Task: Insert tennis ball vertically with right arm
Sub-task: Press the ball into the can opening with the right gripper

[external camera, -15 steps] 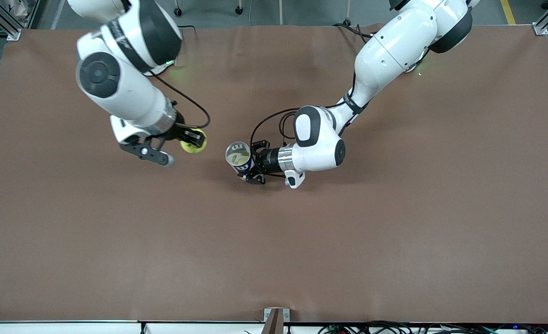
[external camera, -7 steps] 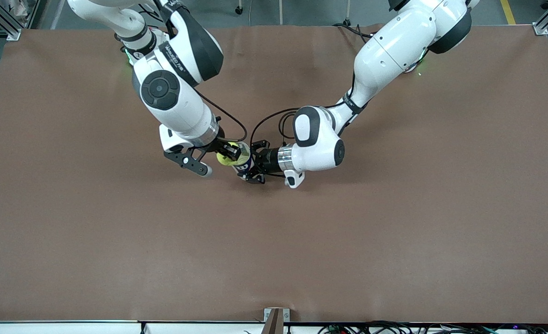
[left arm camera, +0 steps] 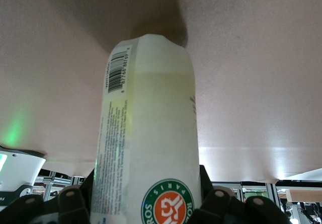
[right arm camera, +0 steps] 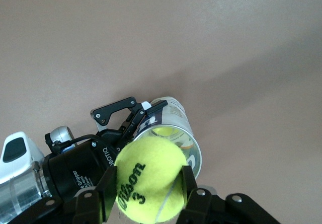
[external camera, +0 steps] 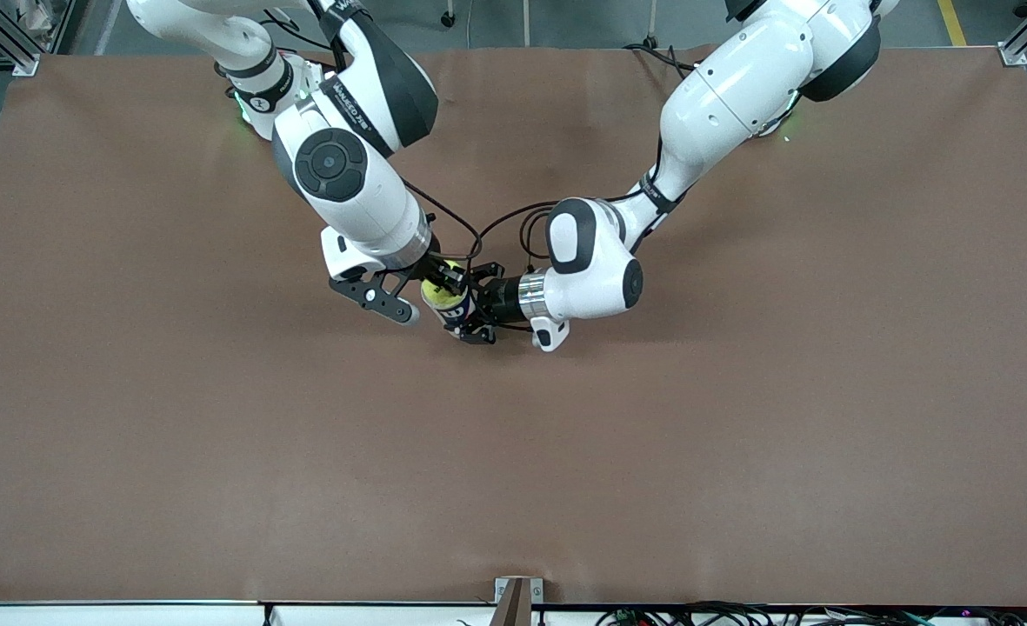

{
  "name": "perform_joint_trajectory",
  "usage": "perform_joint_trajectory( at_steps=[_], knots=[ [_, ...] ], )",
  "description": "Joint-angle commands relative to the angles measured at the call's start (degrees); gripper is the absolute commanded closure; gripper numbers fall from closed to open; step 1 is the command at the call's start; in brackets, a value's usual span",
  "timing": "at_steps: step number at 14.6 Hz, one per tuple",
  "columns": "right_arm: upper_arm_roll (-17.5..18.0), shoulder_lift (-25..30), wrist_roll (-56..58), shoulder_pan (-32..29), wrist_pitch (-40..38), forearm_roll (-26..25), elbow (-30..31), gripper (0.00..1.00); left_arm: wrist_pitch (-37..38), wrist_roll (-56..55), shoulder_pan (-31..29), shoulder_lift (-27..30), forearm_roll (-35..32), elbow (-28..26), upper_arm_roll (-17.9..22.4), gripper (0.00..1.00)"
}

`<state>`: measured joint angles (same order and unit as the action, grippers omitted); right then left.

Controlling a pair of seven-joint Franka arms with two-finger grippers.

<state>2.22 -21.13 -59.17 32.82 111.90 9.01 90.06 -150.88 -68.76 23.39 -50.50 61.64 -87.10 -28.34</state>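
Observation:
My right gripper (external camera: 440, 283) is shut on a yellow-green Wilson tennis ball (external camera: 435, 290) and holds it right over the open mouth of a clear tennis-ball can (external camera: 456, 311). In the right wrist view the ball (right arm camera: 151, 176) sits between my fingers (right arm camera: 103, 189), with the can's mouth (right arm camera: 187, 133) just below it. My left gripper (external camera: 476, 307) is shut on the upright can on the table's middle. In the left wrist view the can's label (left arm camera: 148, 133) fills the space between my fingers (left arm camera: 217, 204).
The brown table (external camera: 739, 417) carries nothing else that shows. The two wrists are close together over the can, with black cables (external camera: 513, 222) looping beside them.
My right arm has carried the ball toward the left arm's end, from well beside the can to right over its mouth. The left arm and the can have stayed put.

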Motion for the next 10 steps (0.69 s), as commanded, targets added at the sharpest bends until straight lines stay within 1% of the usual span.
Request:
perform_joint_trajectory(
  at_steps=[1,8,9,10],
  knots=[
    [-0.63,-0.49,-0.69,0.49,-0.19,0.04,-1.29,0.68,-1.08,1.53,0.43,-0.13,1.56,0.35,-0.04,0.25],
    [-0.81,-0.49,-0.25,-0.21,-0.72,0.04,-1.11,0.67,-1.17,1.53,0.17,0.13,1.56,-0.26,-0.04,0.25],
    [-0.81,-0.49,-0.25,-0.21,-0.81,0.04,-1.11,0.59,-1.17,1.53,-0.01,0.39,1.56,-1.13,-0.04,0.25],
    [-0.81,-0.49,-0.51,-0.21,-0.98,0.04,-1.11,0.47,-1.17,1.61,-0.19,0.57,1.56,-1.66,-0.04,0.25]
  ],
)
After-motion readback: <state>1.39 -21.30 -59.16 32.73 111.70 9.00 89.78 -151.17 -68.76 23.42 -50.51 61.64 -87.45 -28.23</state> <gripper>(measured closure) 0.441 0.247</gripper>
